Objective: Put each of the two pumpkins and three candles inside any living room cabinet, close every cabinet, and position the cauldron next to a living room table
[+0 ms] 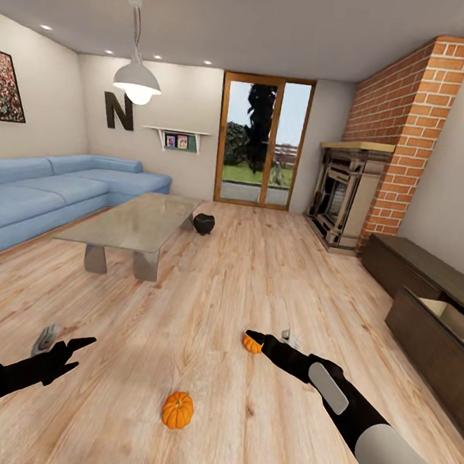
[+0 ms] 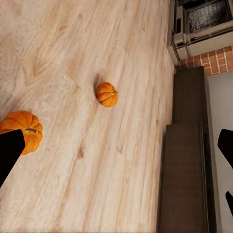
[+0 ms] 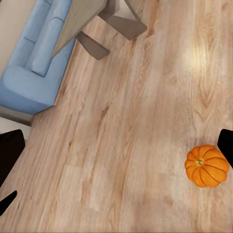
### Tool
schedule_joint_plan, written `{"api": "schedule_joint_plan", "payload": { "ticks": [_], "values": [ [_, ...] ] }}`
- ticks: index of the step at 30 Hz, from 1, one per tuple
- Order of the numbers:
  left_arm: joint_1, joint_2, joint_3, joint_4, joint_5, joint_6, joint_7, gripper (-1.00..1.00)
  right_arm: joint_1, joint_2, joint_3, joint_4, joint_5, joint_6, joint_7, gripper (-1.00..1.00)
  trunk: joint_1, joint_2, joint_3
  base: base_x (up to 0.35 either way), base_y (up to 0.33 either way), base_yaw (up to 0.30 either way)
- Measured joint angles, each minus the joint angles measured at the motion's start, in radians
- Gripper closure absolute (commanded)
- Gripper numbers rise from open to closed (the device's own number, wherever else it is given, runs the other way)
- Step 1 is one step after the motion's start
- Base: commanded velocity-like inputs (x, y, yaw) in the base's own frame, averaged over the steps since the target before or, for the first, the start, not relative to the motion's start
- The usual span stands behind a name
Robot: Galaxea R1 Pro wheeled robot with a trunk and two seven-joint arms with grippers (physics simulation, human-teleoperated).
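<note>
Two orange pumpkins lie on the wood floor. One pumpkin (image 1: 177, 410) lies between my arms. The other pumpkin (image 1: 250, 344) lies beyond the tip of my right gripper (image 1: 257, 338), which is open and holds nothing; that pumpkin (image 3: 207, 165) sits by one of its fingers (image 3: 226, 145). My left gripper (image 1: 80, 353) is open and empty, low over the floor. The black cauldron (image 1: 203, 223) sits on the floor by the far corner of the coffee table (image 1: 135, 224). The dark cabinet (image 1: 432, 315) runs along the right wall, one drawer (image 1: 448, 317) pulled out.
A blue sofa (image 1: 40, 197) lines the left wall behind the table. A brick fireplace (image 1: 349, 195) stands at the back right, beyond the cabinet. Glass doors (image 1: 261, 141) close the far wall. In the left wrist view both pumpkins (image 2: 107, 94) (image 2: 23, 130) and the cabinet top (image 2: 187, 160) show.
</note>
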Motion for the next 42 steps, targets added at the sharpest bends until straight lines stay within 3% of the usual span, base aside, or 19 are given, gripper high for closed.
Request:
{"api": "schedule_joint_plan", "payload": {
  "ticks": [42],
  "values": [
    [0.000, 0.000, 0.001, 0.000, 0.003, 0.001, -0.001, -1.00, 0.000, 0.000, 0.000, 0.006, 0.003, -0.018, -0.007, -1.00, 0.161, -0.294, -0.132, 0.000, 0.000, 0.000]
  ]
}}
